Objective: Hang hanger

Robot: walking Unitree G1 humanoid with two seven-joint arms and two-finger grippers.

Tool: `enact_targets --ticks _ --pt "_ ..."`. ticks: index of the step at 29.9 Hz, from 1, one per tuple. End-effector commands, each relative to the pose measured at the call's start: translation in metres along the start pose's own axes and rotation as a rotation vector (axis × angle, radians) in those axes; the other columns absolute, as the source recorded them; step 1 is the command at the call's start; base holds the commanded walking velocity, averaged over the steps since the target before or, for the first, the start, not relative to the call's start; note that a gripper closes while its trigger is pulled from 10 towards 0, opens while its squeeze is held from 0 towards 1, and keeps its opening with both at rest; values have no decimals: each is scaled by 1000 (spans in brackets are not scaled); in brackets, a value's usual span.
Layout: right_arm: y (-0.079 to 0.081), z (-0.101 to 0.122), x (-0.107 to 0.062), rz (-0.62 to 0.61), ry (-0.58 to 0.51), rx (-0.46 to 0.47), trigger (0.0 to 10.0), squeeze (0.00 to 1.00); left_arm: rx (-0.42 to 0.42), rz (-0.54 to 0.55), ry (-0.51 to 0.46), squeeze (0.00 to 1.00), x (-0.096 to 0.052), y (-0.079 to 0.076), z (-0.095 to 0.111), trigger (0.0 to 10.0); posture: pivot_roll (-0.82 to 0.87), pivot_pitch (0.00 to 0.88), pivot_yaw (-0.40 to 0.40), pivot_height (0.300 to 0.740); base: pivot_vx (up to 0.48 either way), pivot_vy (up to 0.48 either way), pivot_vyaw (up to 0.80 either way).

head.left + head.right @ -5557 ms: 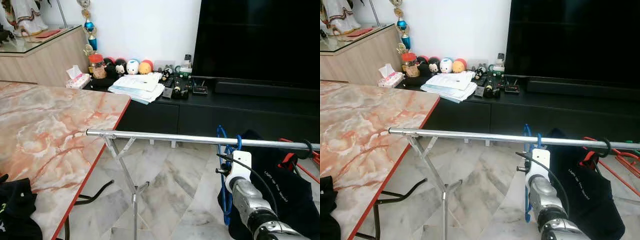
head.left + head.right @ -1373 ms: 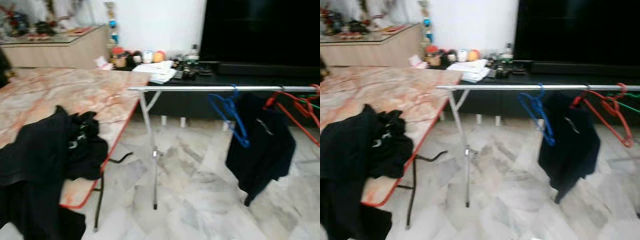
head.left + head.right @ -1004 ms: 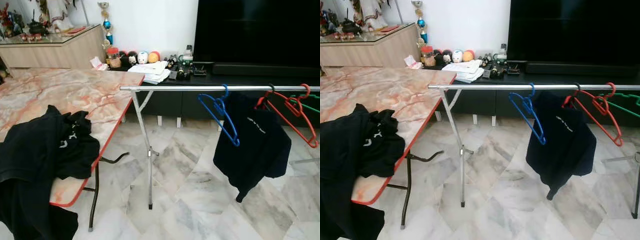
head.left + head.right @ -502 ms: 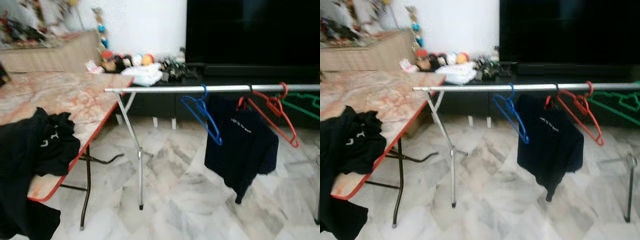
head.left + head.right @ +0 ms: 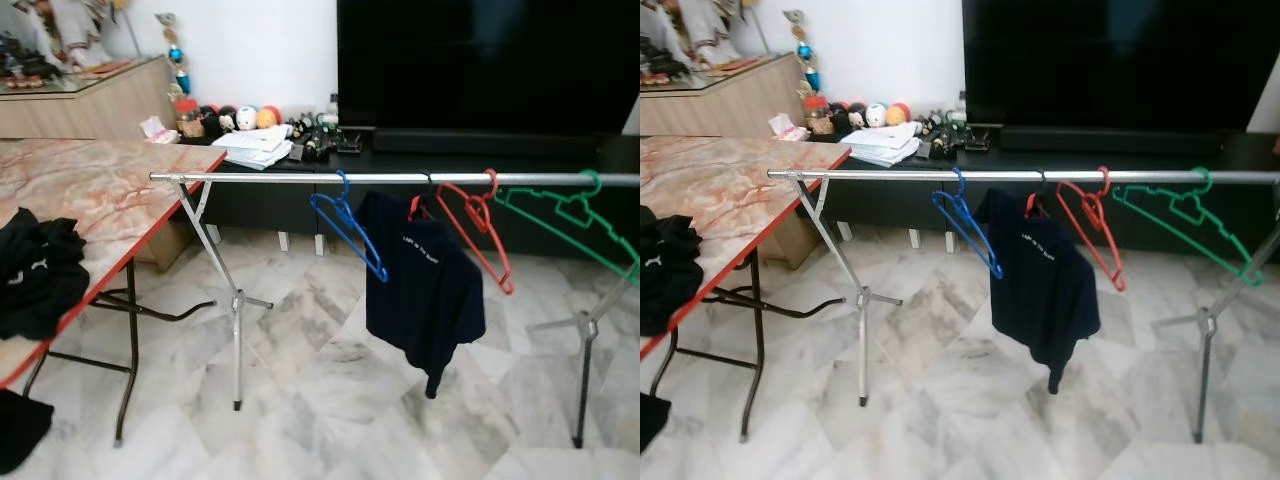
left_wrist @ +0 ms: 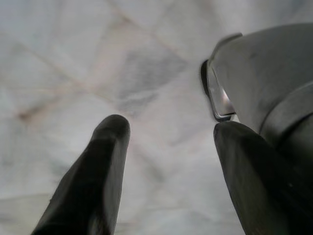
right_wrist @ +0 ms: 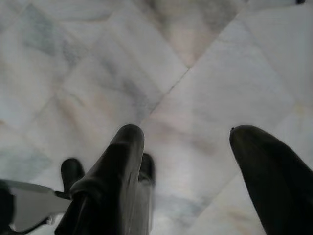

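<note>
A silver rail [image 5: 300, 178] on metal legs stands across the room in the eye views. On it hang a blue hanger [image 5: 348, 222], a dark shirt [image 5: 424, 283] on its own hanger, a red hanger [image 5: 478, 228] and a green hanger [image 5: 565, 220]. More black clothes [image 5: 35, 270] lie on the marble-topped table [image 5: 90, 180] at the left. My left gripper [image 6: 168, 129] hangs open over the pale floor. My right gripper [image 7: 188, 134] is open too, above floor tiles, with nothing between its fingers.
A black TV [image 5: 480, 60] sits on a low dark cabinet [image 5: 300, 195] behind the rail, with papers and small toys [image 5: 250, 125] on it. A wooden sideboard [image 5: 90, 105] stands at the back left. Marble floor [image 5: 330, 400] lies open before the rack.
The view has drawn back and swung right: more of the rail with the green hanger now shows, and the table has slid left. The right arm seen near the blue hanger earlier now hangs low.
</note>
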State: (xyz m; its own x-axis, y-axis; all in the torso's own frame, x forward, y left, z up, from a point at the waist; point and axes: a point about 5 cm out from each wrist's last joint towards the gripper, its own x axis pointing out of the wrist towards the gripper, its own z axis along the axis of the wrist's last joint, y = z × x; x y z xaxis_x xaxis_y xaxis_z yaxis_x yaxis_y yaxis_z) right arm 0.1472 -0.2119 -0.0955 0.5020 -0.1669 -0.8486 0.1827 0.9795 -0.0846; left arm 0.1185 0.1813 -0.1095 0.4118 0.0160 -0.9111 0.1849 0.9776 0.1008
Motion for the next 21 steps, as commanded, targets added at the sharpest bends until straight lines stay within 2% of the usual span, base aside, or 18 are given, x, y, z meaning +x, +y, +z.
enact_targets --ticks 1,5,7,16,21 --pt "6 -4 -1 11 14 -3 10000 0 0 -18 21 0 0 -3 -5 10000 23 0 70 740 0 -480 0" --pt "5 -4 -1 7 11 4 10000 0 3 -18 22 0 0 -3 -4 10000 18 0 75 740 0 -412 0" --pt "3 -4 -1 -1 13 22 10000 0 -5 -15 23 0 0 -2 -4 10000 14 0 82 740 0 0 0" --pt "1 -3 0 -9 18 10 10000 0 -18 -6 6 0 0 -1 -2 10000 14 0 85 740 0 0 -791" --pt "0 -2 0 -12 19 20 10000 0 36 -3 3 0 0 0 0 10000 13 0 88 740 0 -96 -788"
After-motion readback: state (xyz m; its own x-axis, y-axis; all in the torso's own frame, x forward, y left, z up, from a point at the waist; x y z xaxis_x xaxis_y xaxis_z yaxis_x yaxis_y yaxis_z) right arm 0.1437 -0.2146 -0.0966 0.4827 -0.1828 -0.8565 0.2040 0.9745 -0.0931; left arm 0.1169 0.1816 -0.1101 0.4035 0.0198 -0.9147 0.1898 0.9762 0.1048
